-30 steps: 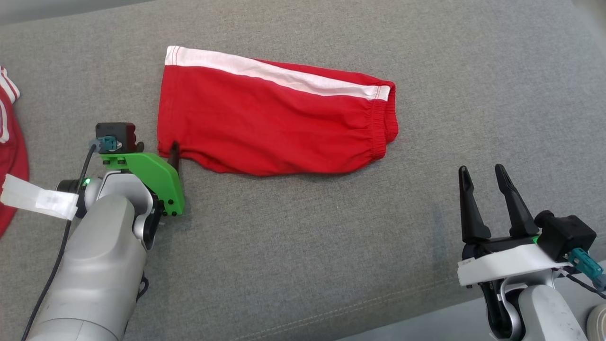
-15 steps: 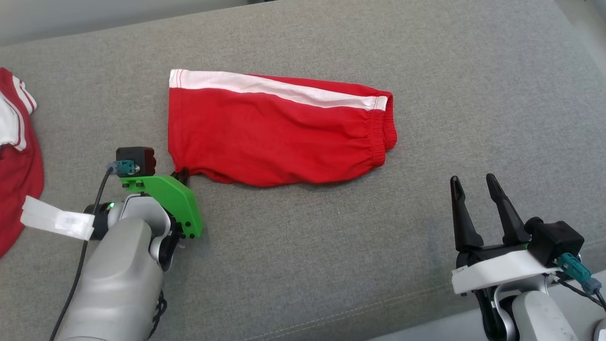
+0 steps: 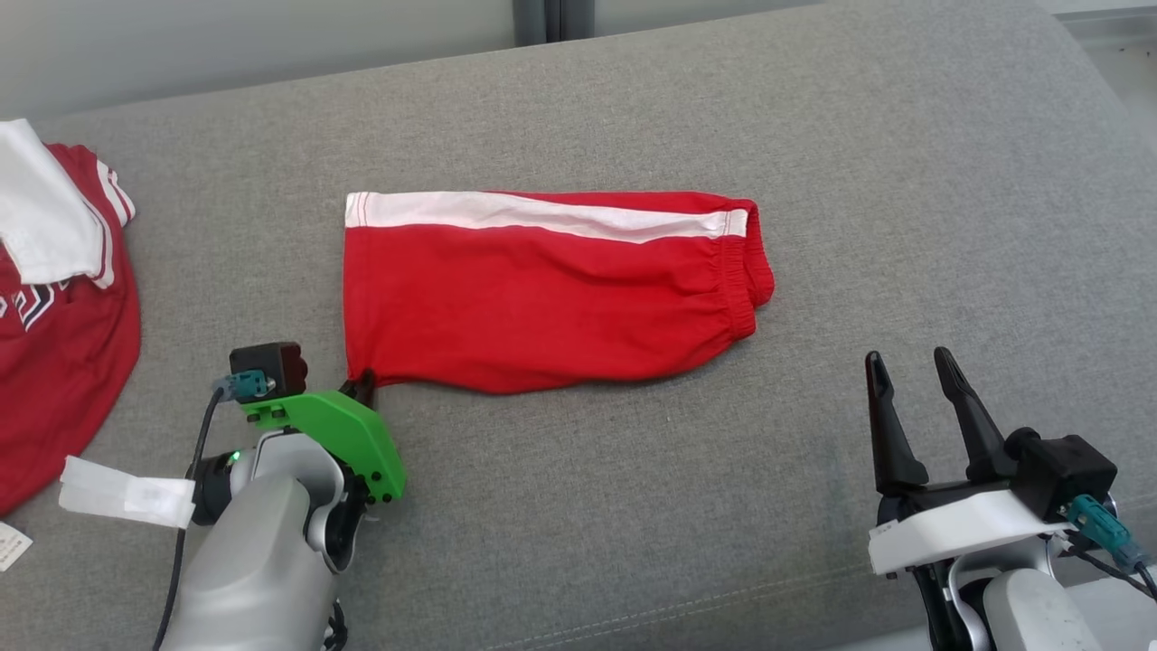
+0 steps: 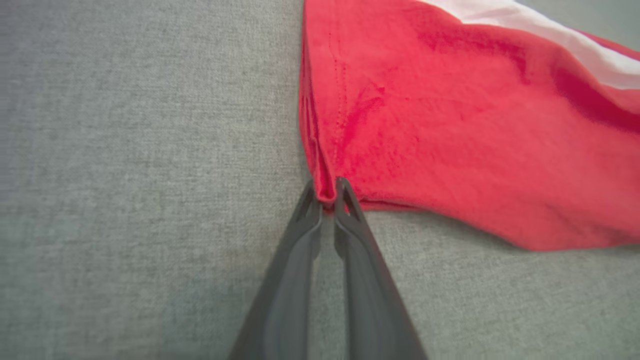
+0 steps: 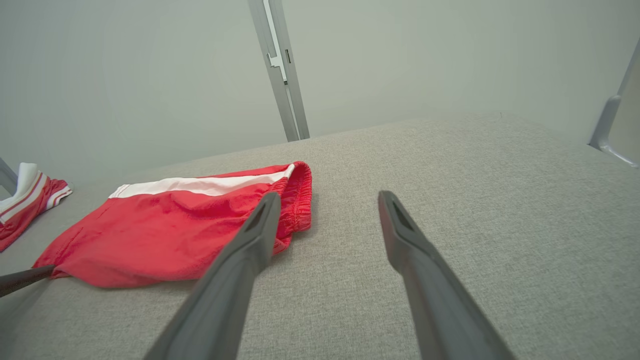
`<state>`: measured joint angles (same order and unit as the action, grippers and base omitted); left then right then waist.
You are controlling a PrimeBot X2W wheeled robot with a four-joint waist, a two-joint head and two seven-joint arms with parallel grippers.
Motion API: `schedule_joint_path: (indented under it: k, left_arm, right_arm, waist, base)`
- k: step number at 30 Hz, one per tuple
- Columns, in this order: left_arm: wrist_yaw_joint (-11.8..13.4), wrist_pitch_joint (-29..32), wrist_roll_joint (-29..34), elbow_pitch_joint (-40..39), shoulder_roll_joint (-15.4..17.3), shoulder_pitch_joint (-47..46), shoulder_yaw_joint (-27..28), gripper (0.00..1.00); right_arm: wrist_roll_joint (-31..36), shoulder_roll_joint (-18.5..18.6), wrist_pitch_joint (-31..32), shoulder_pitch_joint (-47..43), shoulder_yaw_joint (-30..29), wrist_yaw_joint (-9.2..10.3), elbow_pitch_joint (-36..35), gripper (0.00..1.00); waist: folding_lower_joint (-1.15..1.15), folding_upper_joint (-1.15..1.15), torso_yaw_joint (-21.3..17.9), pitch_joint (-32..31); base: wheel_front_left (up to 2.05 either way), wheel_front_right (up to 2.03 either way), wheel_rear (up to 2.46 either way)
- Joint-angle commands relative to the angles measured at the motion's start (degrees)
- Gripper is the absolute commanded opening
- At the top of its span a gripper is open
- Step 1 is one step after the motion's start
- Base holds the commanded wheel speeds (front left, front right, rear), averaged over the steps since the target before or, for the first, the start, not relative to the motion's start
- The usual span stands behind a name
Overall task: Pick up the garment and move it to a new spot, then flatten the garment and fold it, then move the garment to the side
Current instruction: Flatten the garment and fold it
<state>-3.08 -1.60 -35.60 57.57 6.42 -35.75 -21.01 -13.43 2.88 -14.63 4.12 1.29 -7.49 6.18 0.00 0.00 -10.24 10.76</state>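
Head view: we see the garment [image 3: 542, 298], red shorts with a white side stripe, lying flat near the middle of the grey upholstered surface [image 3: 813, 136]. Its elastic waistband is at the robot's right and its leg hem at the left. The left jaws are closed on the near left corner of that hem. In the left wrist view the dark fingertips [image 4: 351, 215] pinch a small tuck of red cloth, and the rest of the garment [image 4: 450, 125] fans away from them, up and to the right. The right jaws stand open and empty at the lower right, well apart from the waistband end. In the right wrist view the garment [image 5: 170, 235] lies to the left, partly behind one finger [image 5: 240, 265]. Another red-and-white garment [image 3: 54, 344] lies at the far left edge, apart from the shorts.
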Motion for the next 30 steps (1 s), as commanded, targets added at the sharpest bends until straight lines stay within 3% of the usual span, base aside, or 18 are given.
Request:
schedule_joint_path:
  k: [1, 8, 22, 23, 24, 30]
  left_arm:
    - [0.4, 0.0, -0.3, -0.2, 0.2, 1.2, 0.3, 0.0]
    - [1.7, 0.2, -2.8, -4.1, -0.9, 5.8, 1.4, 0.0]
    - [5.2, 1.5, -2.5, -12.7, -0.1, 11.6, 0.5, 0.0]
    - [5.3, 1.2, -2.2, -13.5, 0.1, 11.9, 0.3, 0.39]
    - [5.0, 0.8, -2.0, -14.2, 0.2, 12.1, 0.0, 1.0]
    - [4.9, -4.4, 0.0, -17.6, 1.4, 13.3, -0.8, 1.0]
  right_arm:
    - [0.4, 0.0, 0.2, -0.5, -0.1, 0.0, -0.2, 1.0]
    - [0.7, 0.0, 0.9, -1.3, -0.6, 0.0, -0.4, 1.0]
    - [1.2, 0.0, 1.9, -1.7, -0.3, 0.0, -0.5, 1.0]
    - [1.3, 0.0, 2.0, -1.7, -0.2, 0.0, -0.5, 1.0]
    - [1.3, 0.0, 2.1, -1.8, -0.1, 0.0, -0.5, 1.0]
    - [1.1, 0.0, 2.2, -2.0, 0.0, 0.0, -0.4, 1.0]
  waist:
    - [0.0, 0.0, 0.3, -0.3]
    - [0.0, 0.0, 0.9, -1.4]
    - [0.0, 0.0, 2.4, -3.3]
    - [0.0, 0.0, 2.5, -3.4]
    - [0.0, 0.0, 2.5, -3.4]
    - [0.0, 0.0, 3.2, -3.9]
  base:
    - [0.0, 0.0, 0.0]
    - [0.0, 0.0, 0.0]
    - [0.0, 0.0, 0.0]
    - [0.0, 0.0, 0.0]
    - [0.0, 0.0, 0.0]
    - [0.0, 0.0, 0.0]
